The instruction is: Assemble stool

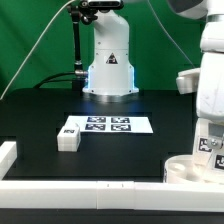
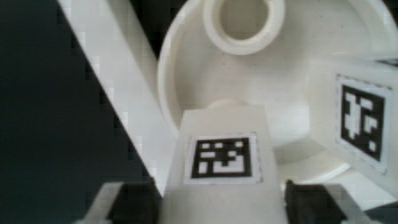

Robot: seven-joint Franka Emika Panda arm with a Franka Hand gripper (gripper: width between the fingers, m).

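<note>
Hovering over the seat (image 1: pixel 186 171) at the exterior view's right, with gripper (image 2: pixel 228 196) closed on a leg (image 2: pixel 222 150) standing in it. Risks tilting that leg if moved off-centre. Leaves 1 spare leg (image 1: pixel 68 138) by the marker board (image 1: pixel 108 124).

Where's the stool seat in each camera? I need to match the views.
Exterior view: seat at its lower right, directly under the gripper.
Wrist view: seat fills most of the picture, its round hole showing.
Shared landmark: the gripper, just above the seat in both.
</note>
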